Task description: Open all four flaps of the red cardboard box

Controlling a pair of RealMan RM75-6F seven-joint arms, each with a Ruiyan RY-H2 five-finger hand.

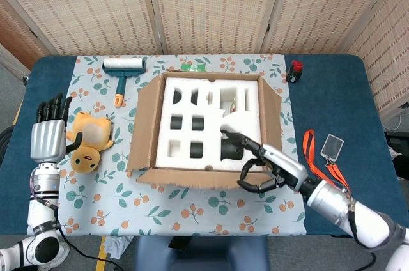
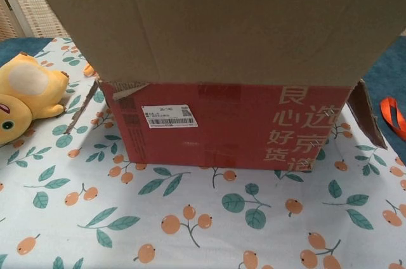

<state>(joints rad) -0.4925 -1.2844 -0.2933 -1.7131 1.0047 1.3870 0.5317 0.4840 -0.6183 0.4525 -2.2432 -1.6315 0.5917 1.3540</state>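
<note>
The red cardboard box (image 2: 228, 123) stands mid-table, its white foam insert (image 1: 204, 124) exposed from above. The left flap (image 1: 144, 124) and right flap (image 1: 271, 114) splay outward. The front flap (image 2: 222, 21) stands up and leans toward the table's front edge; from above it shows nearly edge-on (image 1: 185, 178). My right hand (image 1: 259, 165) presses on that flap's inner side near its right end, with the thumb near the top edge and the fingers above the foam. The chest view hides this hand behind the flap. My left hand (image 1: 48, 140) hovers open, left of the box.
A yellow plush toy (image 1: 86, 137) lies between my left hand and the box. A lint roller (image 1: 123, 66) lies at the back left, and a small red and black object (image 1: 294, 71) at the back right. An orange lanyard with a badge (image 1: 323, 153) lies right of the box.
</note>
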